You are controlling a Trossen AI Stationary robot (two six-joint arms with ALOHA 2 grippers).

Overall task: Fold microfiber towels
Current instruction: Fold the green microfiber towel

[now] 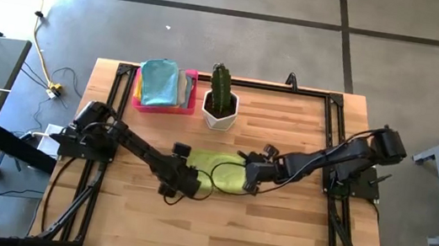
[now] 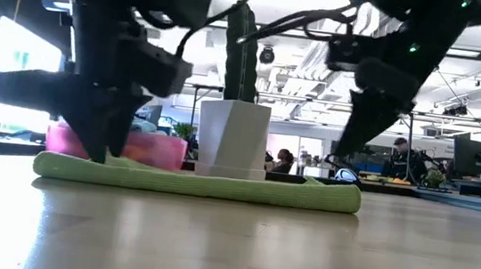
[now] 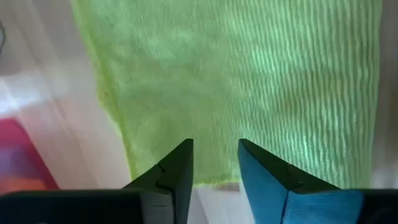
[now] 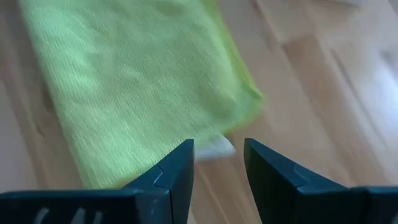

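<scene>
You have a lime green towel (image 1: 214, 173) lying flat near the middle of the desk (image 1: 273, 232), folded into a low band that runs left to right; from the low view its upper layer sits evenly on the lower one, with both ends resting on the wood.

Your left pincer (image 1: 181, 179) is down at the towel's left end. In its wrist view the two fingers (image 3: 171, 180) stand a narrow gap apart just at the cloth's edge, with nothing between them.

Your right pincer (image 1: 253, 177) is at the towel's right end. Its fingers (image 4: 174, 177) are likewise parted by a small gap and hold nothing; a white tag (image 4: 214, 147) pokes out from under the towel's corner just ahead of them.

Beyond the towel, toward the far edge, a white pot with a cactus (image 1: 220, 104) stands close to the far-left pink tray (image 1: 191, 81), which carries a stack of folded towels (image 1: 159, 83) with a light blue one on top.

The near half of the desk is bare wood on both sides of the arms, and the right far quarter is open as well. The black frame (image 1: 335, 113) runs along the desk's edges.
</scene>
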